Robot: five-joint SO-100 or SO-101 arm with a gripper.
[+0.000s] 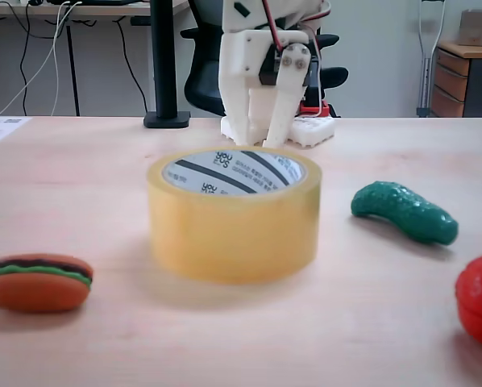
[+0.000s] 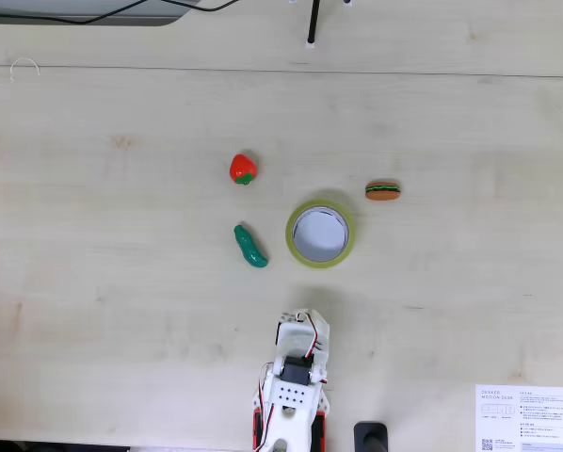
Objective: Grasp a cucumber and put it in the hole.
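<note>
Light wood table [image 1: 80, 193]; office chair [image 1: 202, 76], wooden drawers [image 1: 454, 81] behind.

1. In the top-down fixed view we see the tape roll [image 2: 319, 234] lying mid-tabletop [image 2: 121, 282], its hole [image 2: 319, 235] facing up.
2. The cucumber [image 2: 250, 247] lies just left of it.
3. The red toy [image 2: 243, 169] lies beyond the cucumber.
4. The burger [image 2: 382, 191] lies to the roll's upper right.
5. The tool [image 2: 307, 323] sits below the roll, apart.

On the pale wooden table [image 2: 121, 282], a small dark green bumpy toy cucumber [image 2: 250, 246] lies just left of the yellowish tape roll's round hole [image 2: 319, 235]; the white arm's gripper [image 2: 302, 320] sits below them, apart.
</note>
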